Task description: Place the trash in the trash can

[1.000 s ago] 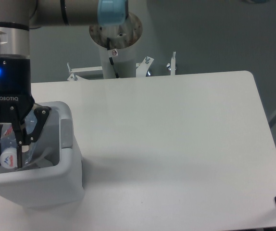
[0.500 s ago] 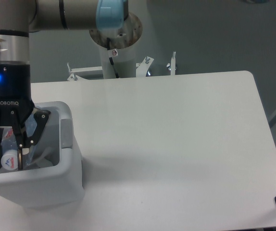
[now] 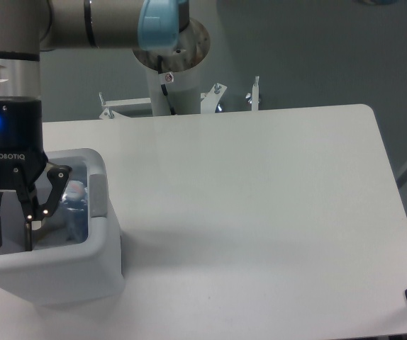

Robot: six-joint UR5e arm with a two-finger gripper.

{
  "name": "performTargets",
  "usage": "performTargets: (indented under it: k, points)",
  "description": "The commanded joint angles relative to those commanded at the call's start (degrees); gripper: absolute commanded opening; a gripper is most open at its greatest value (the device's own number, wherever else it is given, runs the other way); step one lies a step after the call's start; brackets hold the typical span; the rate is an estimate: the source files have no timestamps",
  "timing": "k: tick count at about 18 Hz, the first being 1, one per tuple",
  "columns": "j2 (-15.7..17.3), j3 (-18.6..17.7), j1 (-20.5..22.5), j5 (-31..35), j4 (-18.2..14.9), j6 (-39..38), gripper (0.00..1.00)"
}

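The white table (image 3: 260,212) fills most of the view, and its surface is plain and matte, with a rounded corner at the far right. Behind it stands the white mounting column (image 3: 169,78) of the arm, with a light blue joint cap on top, and beside the column some metal brackets (image 3: 232,95) stick up at the back edge of the table. The arm (image 3: 19,57) reaches across the top left of the view and points down at a slant; its black wrist part carries a small blue light and the word ROBOTIQ. Below it, at the left edge of the table, stands the trash can (image 3: 101,248), a big white rectangular bin with a rounded rim and a grey-white tab on the side that faces the middle of the table. The gripper (image 3: 10,237) hangs above the opening of the trash can, with its black fingers (image 3: 28,230) still higher than the rim. The fingers are spread apart and nothing is held between them, so the claw is released. The bottle (image 3: 74,209) lies inside the trash can, just to the right of the fingers and apart from them; it looks bluish and clear, with a pale cap toward the top, and a reddish spot is seen near the cap. The bottom of the trash can is partly hidden by the gripper, so I cannot tell what else lies there.
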Motion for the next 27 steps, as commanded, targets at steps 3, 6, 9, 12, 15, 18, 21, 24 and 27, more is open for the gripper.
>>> performTargets:
  k: [3,6,9,12,15,18,21,24,27]
  points:
    - [0.44,0.09,0.00,0.09,0.00,0.00,0.47]
    - [0.44,0.09,0.87,0.26,0.00,0.09,0.96]
    - [0.61,-1.05,4.82,2.54,-0.18,0.09,1.00]
    - [1.76,-2.28,9.83,5.62,-0.18,1.05,1.00]
    - [2.28,-2.46,14.75,5.80,-1.14,2.10,1.00]
    - [4.74,-5.00,20.02,5.80,-3.25,7.01,1.00]
    - [6.50,-5.71,23.28,5.89,-7.54,15.53,1.00]
    - [7.38,-5.97,26.62,6.06,-11.24,23.09,1.00]
    - [9.05,-7.20,30.14,6.50,-16.76,35.11,1.00]
